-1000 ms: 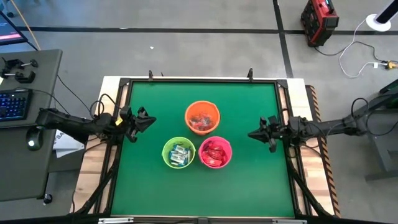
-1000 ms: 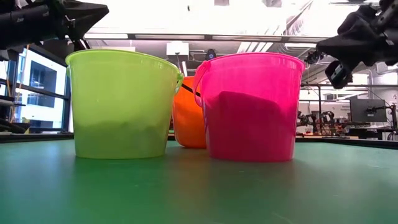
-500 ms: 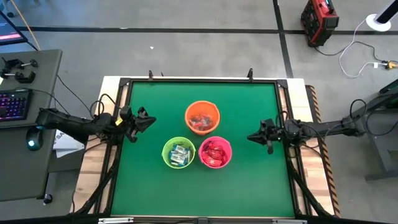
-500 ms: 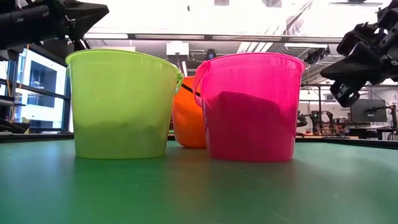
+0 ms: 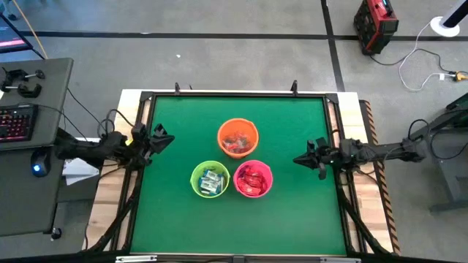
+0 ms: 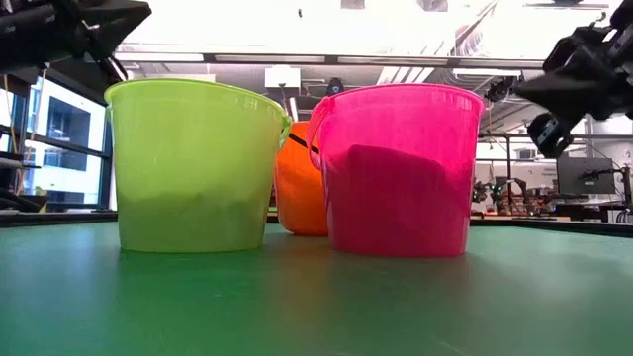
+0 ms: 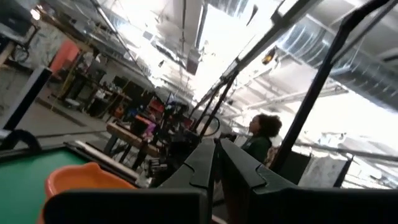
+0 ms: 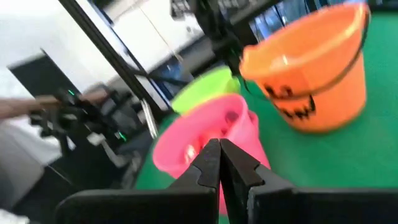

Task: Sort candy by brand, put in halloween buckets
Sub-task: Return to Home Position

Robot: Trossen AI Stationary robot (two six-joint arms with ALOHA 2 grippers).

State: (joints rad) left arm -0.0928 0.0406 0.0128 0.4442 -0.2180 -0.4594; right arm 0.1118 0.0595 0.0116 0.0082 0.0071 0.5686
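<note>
Left gripper (image 5: 161, 138), pressed together and empty, has retreated leftward. Right gripper (image 5: 298, 159), likewise closed, hangs at the right. Candy (image 5: 211, 180) lies sorted in the green bucket (image 5: 194, 180), pink bucket (image 5: 271, 178) and orange bucket (image 5: 219, 136), so sorting seems finished.

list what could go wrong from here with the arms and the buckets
1. The right tool, shut, hangs near the pink bucket; a low sweep might clip it.
2. Pink bucket, green bucket and orange bucket stand bunched, so one knock could tip several and mix the sorted candy.
The left tool, shut, is at the table's left edge, less worry.
</note>
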